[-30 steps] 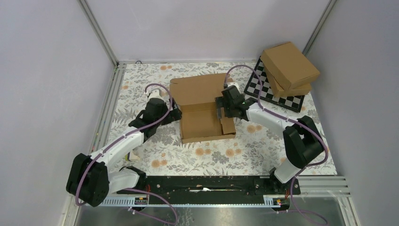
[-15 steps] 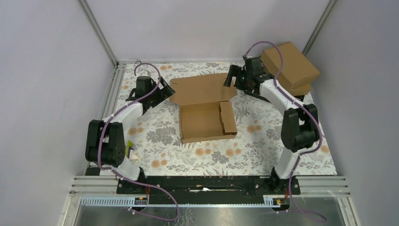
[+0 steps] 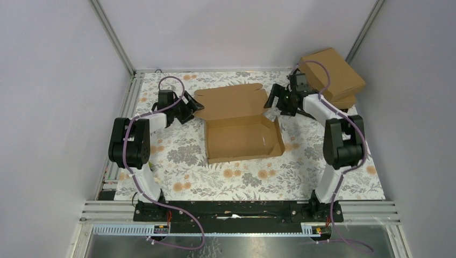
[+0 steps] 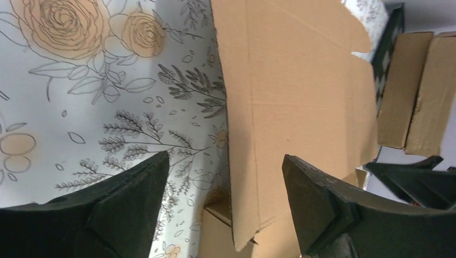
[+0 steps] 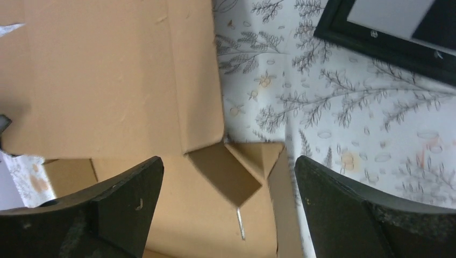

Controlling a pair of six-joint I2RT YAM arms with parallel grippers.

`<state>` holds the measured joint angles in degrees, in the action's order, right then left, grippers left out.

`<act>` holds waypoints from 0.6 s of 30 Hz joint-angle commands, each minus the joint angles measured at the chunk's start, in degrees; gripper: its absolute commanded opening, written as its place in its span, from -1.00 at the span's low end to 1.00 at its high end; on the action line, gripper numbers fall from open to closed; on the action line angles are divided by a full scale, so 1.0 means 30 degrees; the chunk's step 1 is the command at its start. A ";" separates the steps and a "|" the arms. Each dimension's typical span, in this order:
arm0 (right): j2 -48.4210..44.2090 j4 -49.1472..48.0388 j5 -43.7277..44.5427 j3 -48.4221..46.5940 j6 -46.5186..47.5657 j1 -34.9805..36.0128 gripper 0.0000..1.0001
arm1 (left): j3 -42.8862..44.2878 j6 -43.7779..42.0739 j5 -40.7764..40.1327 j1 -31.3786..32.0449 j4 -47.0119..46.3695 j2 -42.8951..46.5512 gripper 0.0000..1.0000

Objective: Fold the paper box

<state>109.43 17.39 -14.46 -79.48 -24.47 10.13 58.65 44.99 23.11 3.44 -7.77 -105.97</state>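
Since the frame half a second earlier, the right side wall (image 3: 278,138) of the paper box (image 3: 236,134) has swung out of the tray (image 3: 239,144) to stand along its right edge, and both arms have drawn closer to the ends of the lid (image 3: 231,102). The box sits at the middle of the flowered table (image 3: 301,172), tray near and lid laid back toward the far side. The left gripper (image 3: 192,110) waits just beside the lid's left end and the right gripper (image 3: 273,104) just beside its right end, both with jaws spread wide and holding nothing. The step in hand appears to be taking the lid by its two ends to swing it over the tray. Done well, both grippers close on the cardboard at matching positions, lift together, and turn the lid about its hinge crease so that it does not twist. The overhead view alone shows the whole layout, including the two ready-made boxes (image 3: 330,72) stacked on the chequered board (image 3: 301,105) at far right. Only the left wrist view shows the lid's left edge lying between the open fingers (image 4: 123,209), with a crease parallel to it. Only the right wrist view shows a corner tab (image 5: 236,172) loose at the tray's far right corner, which probably needs tucking inside.
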 commanded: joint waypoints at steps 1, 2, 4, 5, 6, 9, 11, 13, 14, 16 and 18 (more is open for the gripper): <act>-0.4837 -0.1835 0.1042 0.2848 -0.0947 -0.0209 0.99 | -0.1871 0.0587 0.0036 0.0244 -0.3099 0.2729 0.71; -0.5740 -0.2657 0.1143 0.4100 -0.1361 -0.0282 0.99 | -0.2422 0.0306 -0.0541 0.0367 -0.2798 0.3704 0.73; -0.7746 -0.4000 0.1529 0.6434 -0.1917 -0.0308 0.99 | -0.3390 -0.0337 -0.2177 0.0713 -0.1563 0.5649 0.79; -0.8649 -0.4447 0.1852 0.7496 -0.2159 -0.0287 0.99 | -0.3798 -0.0655 -0.3044 0.1037 -0.0807 0.6676 0.82; -0.9567 -0.4847 0.2017 0.8490 -0.2332 -0.0303 0.99 | -0.4197 -0.0911 -0.4035 0.1458 -0.0017 0.7614 0.84; -1.1577 -0.5399 0.1608 1.0798 -0.2449 -0.0301 0.99 | -0.5070 -0.1549 -0.6402 0.3311 0.2369 1.0010 0.86; -1.2587 -0.5498 0.1180 1.2020 -0.2544 -0.0301 0.99 | -0.5452 -0.1833 -0.7552 0.4822 0.3908 1.1030 0.77; -1.3497 -0.5510 0.0890 1.3081 -0.2436 -0.0301 0.99 | -0.5614 -0.1931 -0.9064 0.6368 0.5132 1.1664 0.63; -1.3967 -0.5504 0.0882 1.3586 -0.2334 -0.0301 0.99 | -0.5614 -0.1891 -0.9632 0.7039 0.5654 1.1731 0.57; -1.5015 -0.5504 0.0962 1.4515 -0.2204 -0.0297 0.99 | -0.5562 -0.1819 -1.0614 0.8048 0.6176 1.1609 0.41; -1.6239 -0.5583 0.0992 1.5423 -0.2210 -0.0300 0.99 | -0.5261 -0.1814 -1.1290 0.8670 0.6653 1.1133 0.32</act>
<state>67.44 3.33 -11.44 -36.84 -30.96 9.37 42.70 40.58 -1.10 26.48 5.76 -71.09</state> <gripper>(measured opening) 0.993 0.699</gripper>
